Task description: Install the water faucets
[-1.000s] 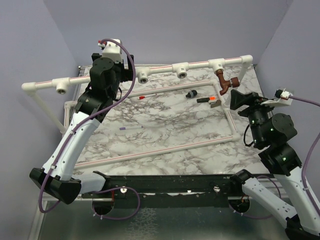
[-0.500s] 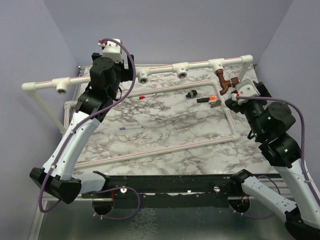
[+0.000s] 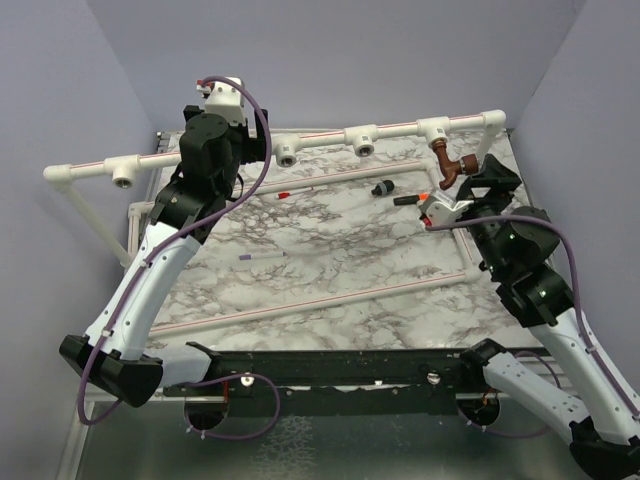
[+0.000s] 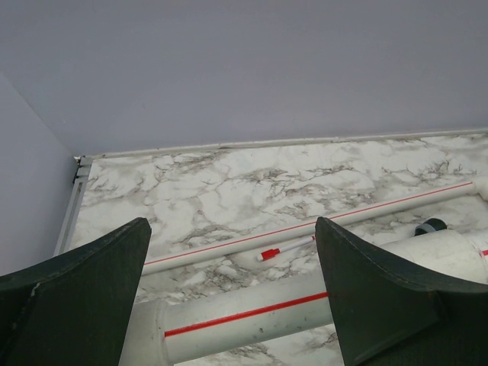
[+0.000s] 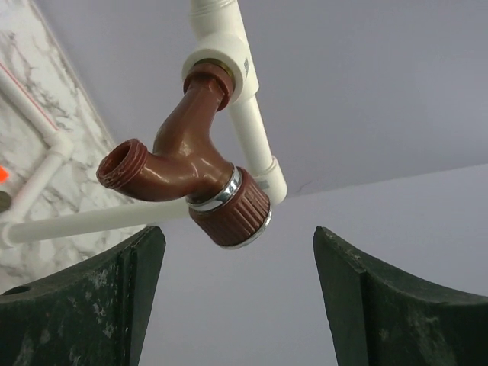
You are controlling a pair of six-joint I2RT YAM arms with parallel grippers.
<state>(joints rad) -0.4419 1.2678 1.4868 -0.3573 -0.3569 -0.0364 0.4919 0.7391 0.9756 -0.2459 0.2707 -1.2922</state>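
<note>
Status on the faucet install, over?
Left gripper open at the white pipe. Right gripper open, facing the reddish-brown faucet, not touching. Faucet seated in T-fitting. Nothing between.

Marble table (image 3: 340, 262) bears pipe frame (image 3: 300, 305), purple pen (image 3: 262, 256), black fitting (image 3: 383, 187)

A raised pipe rail (image 3: 320, 138) ran along the back of the worktop (image 3: 330, 250). The faucet (image 3: 447, 165) hung from the fitting (image 3: 435, 128) near the rail's right end. The right hand (image 3: 487, 178) sat just right of the faucet, fingers spread and clear of it. The left hand (image 4: 231, 225) hovered over the rail's left stretch, fingers wide. On the worktop between them, a far stick (image 3: 295, 190) lay behind a near stick (image 3: 262, 256), with a cap (image 3: 383, 187) to their right.
</note>
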